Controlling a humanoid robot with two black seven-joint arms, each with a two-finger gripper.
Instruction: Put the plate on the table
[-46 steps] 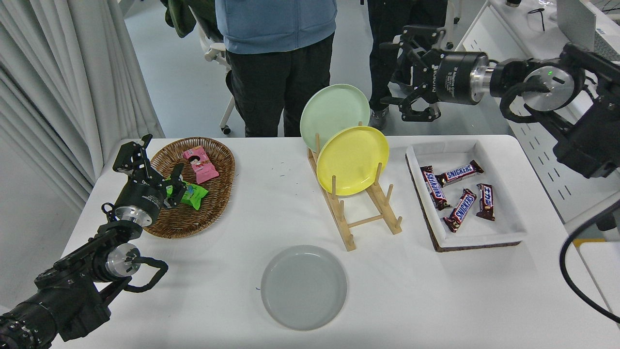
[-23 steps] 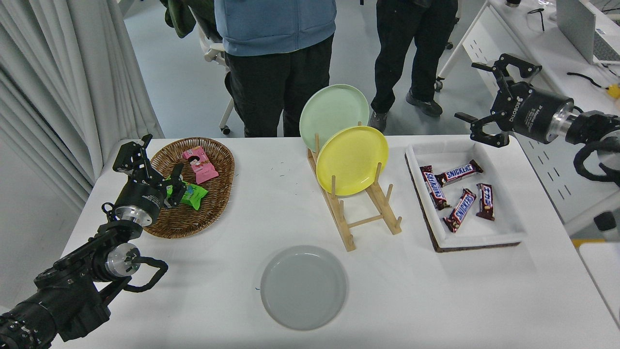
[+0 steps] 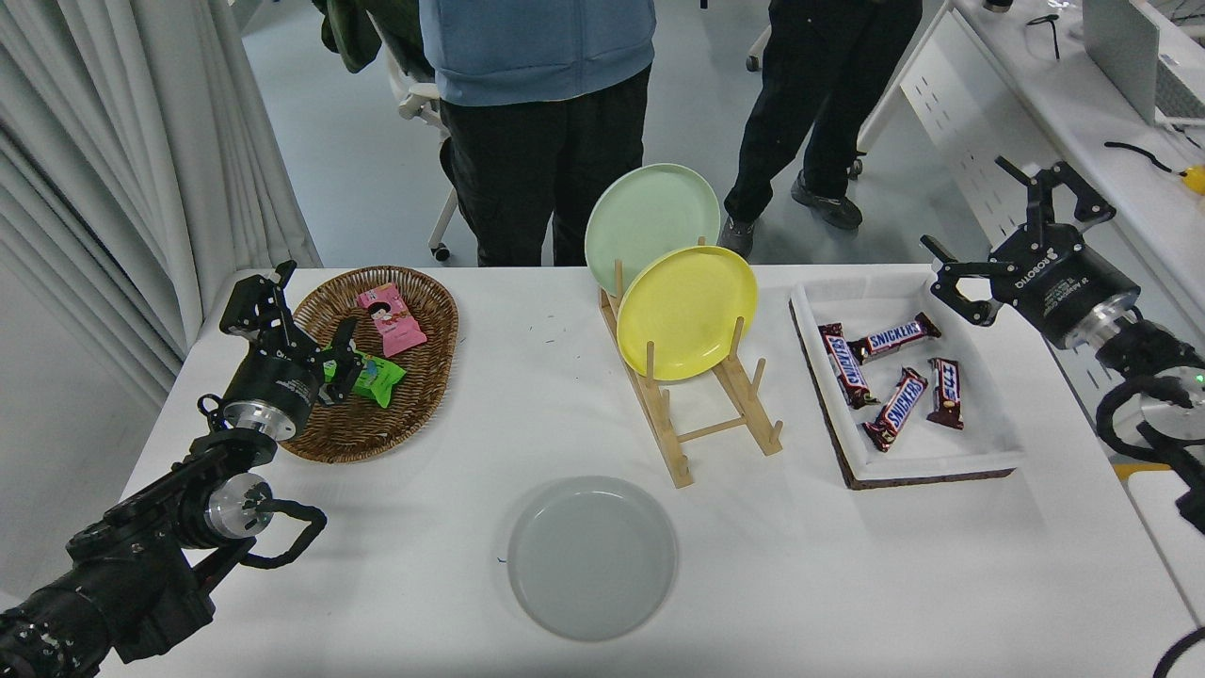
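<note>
The light-grey plate lies flat on the white table, near the front edge and just in front of the wooden rack. Nothing touches it. My right gripper hangs open and empty over the table's far right edge, beside the candy tray and far from the plate. My left gripper is parked at the lower left over the wicker basket, open, with nothing held between its fingers.
A wooden rack holds a yellow plate and a pale green plate upright. A wicker basket with snack packets sits at the left. A white tray of chocolate bars sits at the right. Two people stand at the far side.
My right arm has swung from high behind the rack down and to the right, ending beside the tray. The plate lies still. One person has shifted their legs.
</note>
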